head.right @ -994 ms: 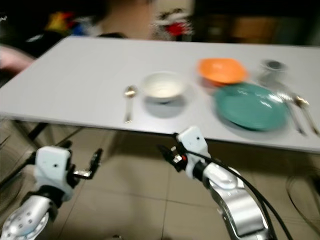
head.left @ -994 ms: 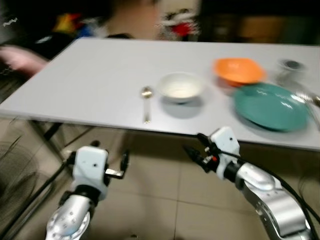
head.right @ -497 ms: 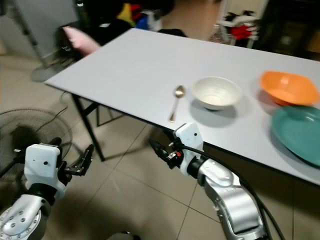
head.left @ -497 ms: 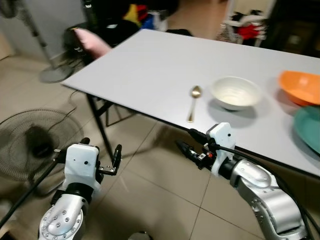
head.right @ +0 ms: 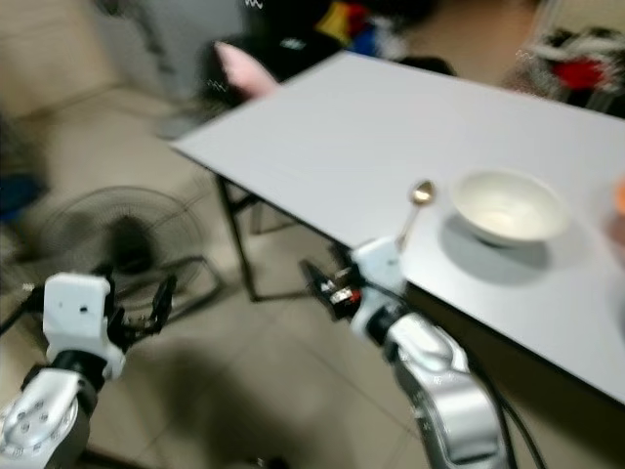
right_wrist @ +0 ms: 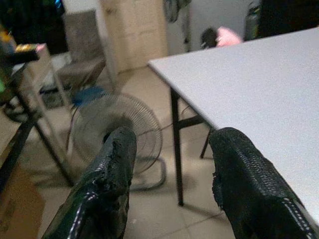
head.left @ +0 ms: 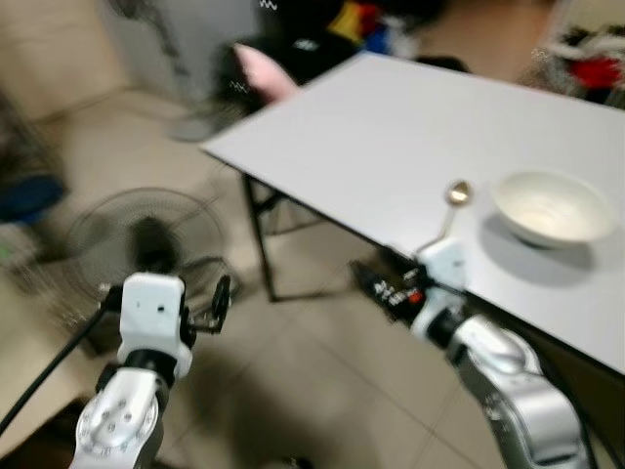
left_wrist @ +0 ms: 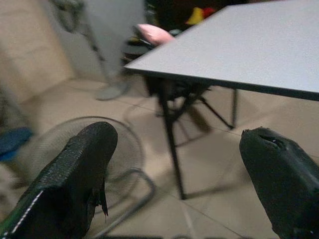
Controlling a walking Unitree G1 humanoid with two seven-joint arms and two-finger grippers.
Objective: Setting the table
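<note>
Both head views are blurred, so edges are soft. At my far left, a blue shape [head.left: 27, 195] on the floor is too smeared to name. Near it, a floor fan [head.left: 146, 242] stands upright on the tiles. My left jaws [head.left: 219, 298] hang high above the floor, beside the fan and well short of the desk; they stand open and empty, with the two fingers [left_wrist: 75, 184] spread wide in the wrist view.

A white desk [head.left: 391, 147] runs from centre to right, its far right side cut off by the frame. Black folding legs [head.left: 256, 220] show under its near corner. Behind that corner sit a pink object [head.left: 262, 70] and dark clutter that I cannot make out.

My right jaws [head.left: 369, 281] are above the desk's height, just off its front edge, near the spoon but not touching it. They are open and hold nothing. In the wrist view the fingers [right_wrist: 107, 184] frame the fan and the desk corner.

A spoon [head.left: 451, 203] lies on the desk near the front edge, its handle partly hidden by my right wrist. Just to its right sits a white bowl [head.left: 552, 205], upright.
</note>
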